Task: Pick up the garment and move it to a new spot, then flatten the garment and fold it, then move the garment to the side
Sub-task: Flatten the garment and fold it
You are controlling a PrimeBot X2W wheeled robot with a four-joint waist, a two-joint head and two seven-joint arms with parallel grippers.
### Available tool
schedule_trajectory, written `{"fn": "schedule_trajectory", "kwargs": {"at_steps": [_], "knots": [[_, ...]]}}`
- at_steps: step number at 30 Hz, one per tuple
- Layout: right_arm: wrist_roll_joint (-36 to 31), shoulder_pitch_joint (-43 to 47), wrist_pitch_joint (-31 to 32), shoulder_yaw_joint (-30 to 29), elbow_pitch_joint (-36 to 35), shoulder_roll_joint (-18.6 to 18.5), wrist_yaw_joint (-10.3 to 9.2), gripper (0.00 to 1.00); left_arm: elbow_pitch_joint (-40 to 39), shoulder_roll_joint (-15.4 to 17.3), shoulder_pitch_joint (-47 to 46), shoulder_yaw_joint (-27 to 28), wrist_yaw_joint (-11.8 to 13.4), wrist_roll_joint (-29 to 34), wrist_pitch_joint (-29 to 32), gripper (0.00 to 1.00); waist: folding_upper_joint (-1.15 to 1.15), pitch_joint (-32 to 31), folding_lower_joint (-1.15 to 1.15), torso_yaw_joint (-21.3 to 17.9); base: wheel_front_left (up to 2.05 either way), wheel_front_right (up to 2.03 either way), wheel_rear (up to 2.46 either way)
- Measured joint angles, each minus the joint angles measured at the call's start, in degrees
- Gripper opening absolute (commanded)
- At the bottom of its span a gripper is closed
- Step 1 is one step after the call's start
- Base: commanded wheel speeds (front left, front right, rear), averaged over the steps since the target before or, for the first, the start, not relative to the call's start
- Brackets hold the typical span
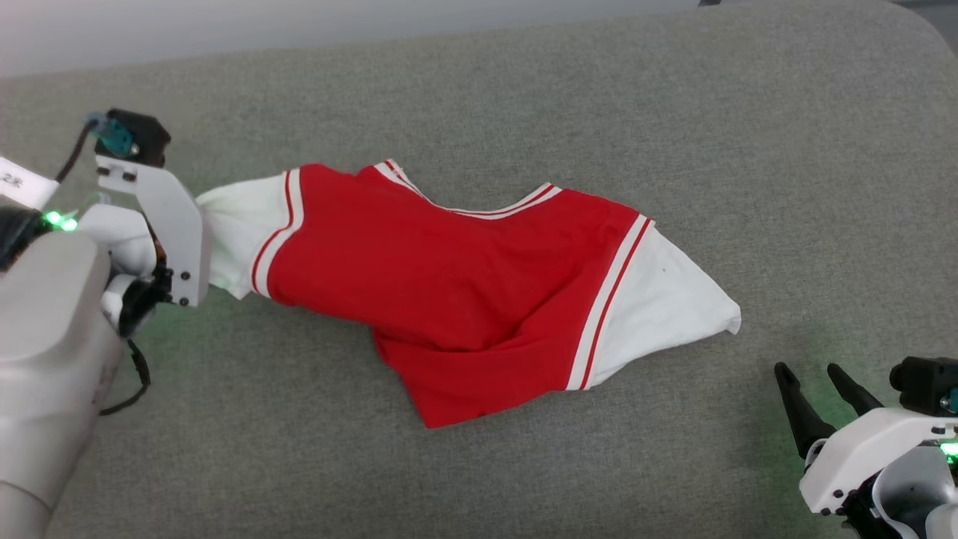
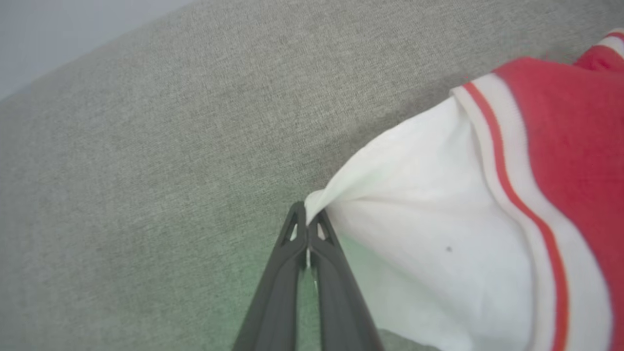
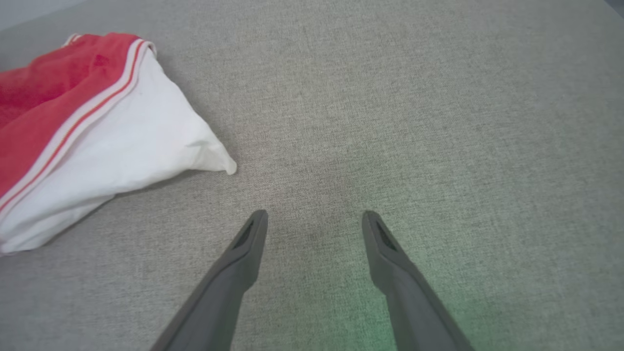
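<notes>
**Left gripper nipping a sleeve corner, right one wide open and empty**

Starting far left with the left gripper: squeezed completely together, with the very corner of a white sleeve caught between the two dark fingertips. From the head cam, sits tucked behind a white bracket at the end of the pale forearm, right by the left edge of the grey fabric surface. Bit of green glow on the fabric under the fingers.

Moving right to the garment: lies stretched crosswise over the middle of the surface, drawn out to a point toward that pinch. First the gripped sleeve, bunched and taut. Then a red-and-white striped band. Then the red body, rumpled, with a flap reaching toward the near edge around the centre. Striped neckline trim along the far side. Further right comes another striped band and the other white sleeve, lying loose on the surface and tapering to a free corner. Tiny dark speck on each sleeve, for what it's worth.

Ending at the lower right with the right gripper: spread as wide as it goes, nothing between the fingers, nothing touched. Sits near that free sleeve corner but clear of it, fingers pointing away from the robot over bare grey fabric. Same green glow on the surface there too.
</notes>
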Motion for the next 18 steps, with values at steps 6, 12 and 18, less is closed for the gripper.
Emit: {"fn": "schedule_trajectory", "kwargs": {"at_steps": [6, 12, 18], "knots": [[0.01, -0.24, -0.49, 0.30, 0.70, -0.33, 0.00, 1.00, 3.63, -1.82, -0.05, -0.33, -1.49, -1.27, -1.01, 0.30, 0.00, 0.01, 0.00, 0.81, 0.00, 0.00, 0.00], [0.18, -0.10, -0.56, 0.38, 0.94, -0.98, 0.00, 1.00, 4.58, -2.88, 0.11, -1.53, -2.54, -1.49, -3.46, 1.00, 0.00, -1.57, 0.00, 2.41, 0.00, 0.00, 0.00], [0.22, 0.79, -0.47, 0.35, 1.00, -1.71, 0.00, 1.00, 3.26, -3.48, 0.97, -2.66, -3.02, -1.83, -7.10, 1.00, 0.00, -4.41, 0.00, 4.21, 0.00, 0.00, 0.00]]}}
